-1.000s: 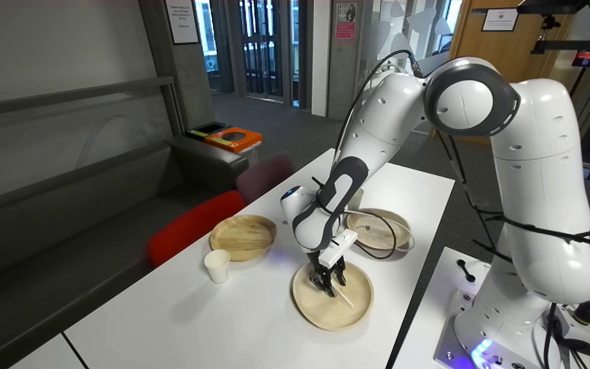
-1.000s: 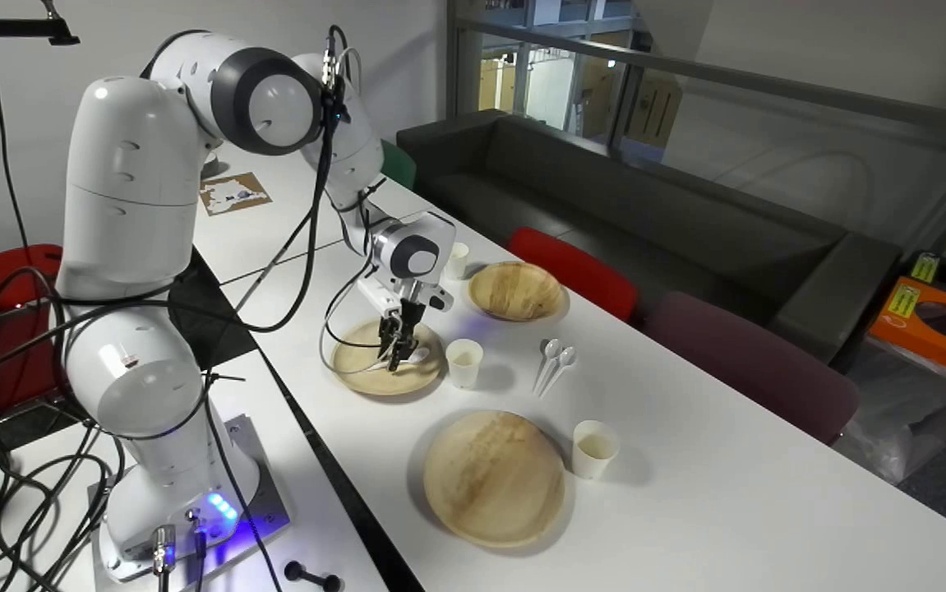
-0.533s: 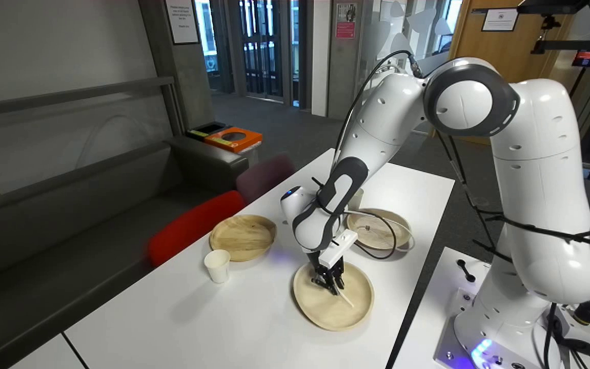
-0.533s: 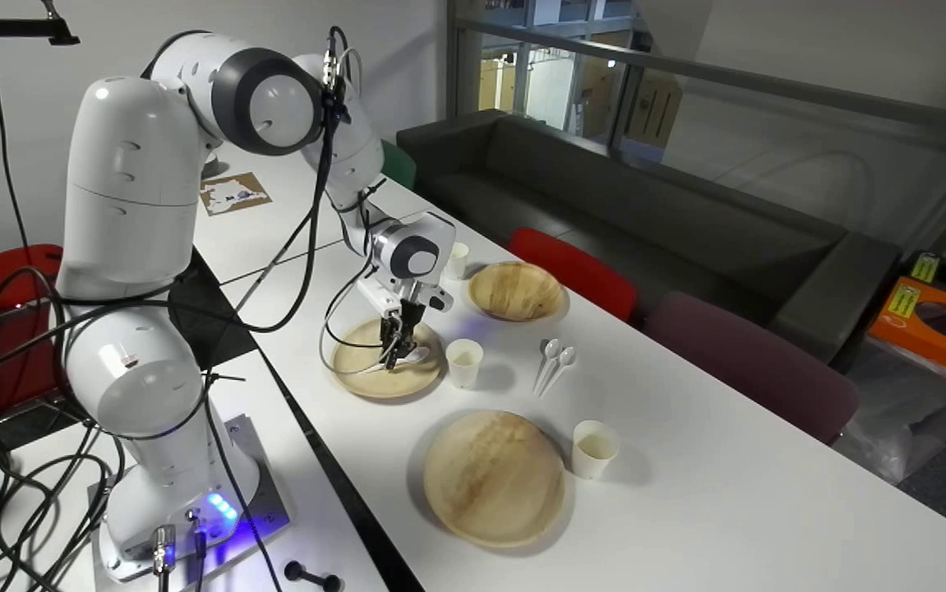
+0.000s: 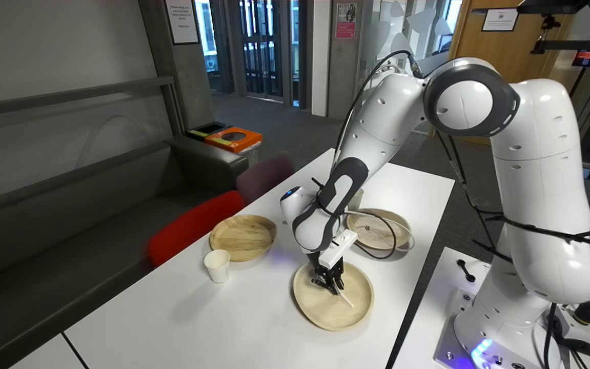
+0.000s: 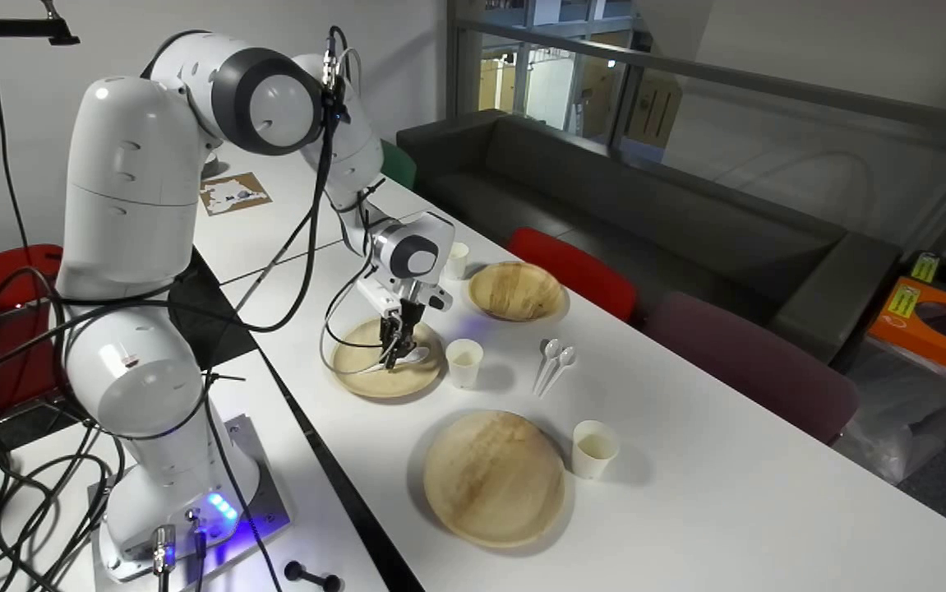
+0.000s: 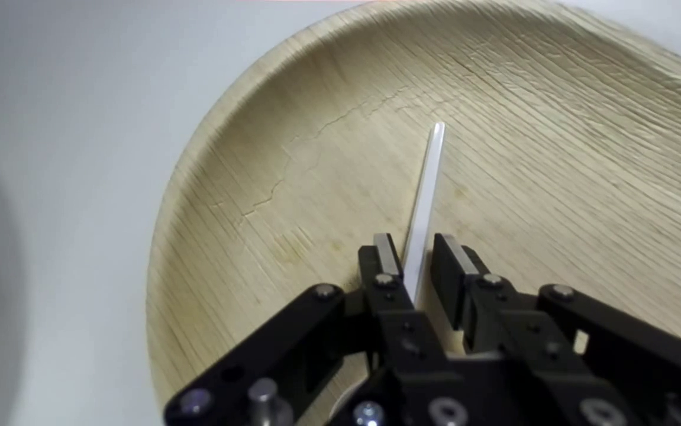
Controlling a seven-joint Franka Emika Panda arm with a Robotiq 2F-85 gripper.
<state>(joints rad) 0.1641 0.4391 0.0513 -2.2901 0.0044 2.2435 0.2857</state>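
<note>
We see the gripper (image 7: pixel 420 254) slightly spread, astride but not pinching the white plastic spoon (image 7: pixel 427 189), seemingly aligned to suit its slimness; the wooden plate (image 7: pixel 281 189) bears the spoon.

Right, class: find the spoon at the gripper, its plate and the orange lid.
White spoon (image 7: pixel 425 201): wrist view, handle.
Wooden plate (image 7: pixel 158 260): wrist view, rim.
Orange bin lid (image 5: pixel 254 137): in an exterior view, top.

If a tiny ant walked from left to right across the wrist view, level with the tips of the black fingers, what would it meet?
White table → wooden plate → black finger → white spoon handle → another black finger → the wooden plate again.
</note>
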